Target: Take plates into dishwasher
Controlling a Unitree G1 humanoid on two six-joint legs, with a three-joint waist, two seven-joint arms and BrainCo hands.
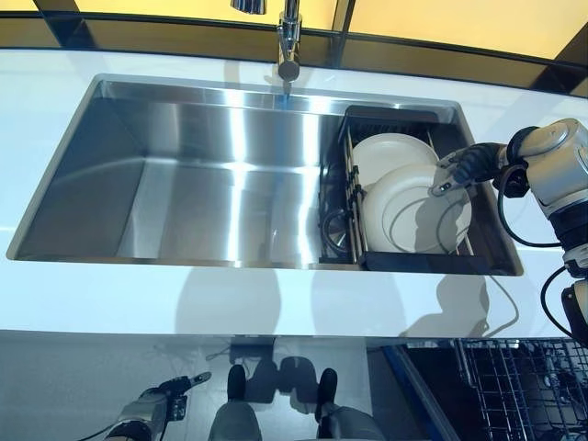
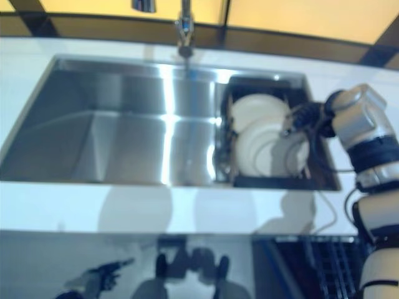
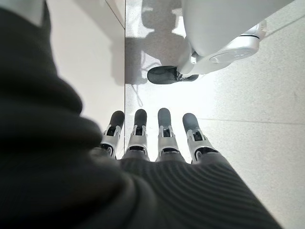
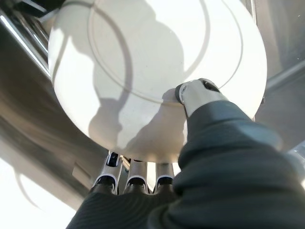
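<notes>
The right arm reaches in over the counter to the rack at the sink's right end. Its right hand pinches the front plate, thumb on the face, fingers behind the rim. The left hand hangs low, fingers straight, holding nothing.

No writing, label or number can be read anywhere here: the plates, the sink and the tap look plain, though the hazier right eye view might hide small print
</notes>
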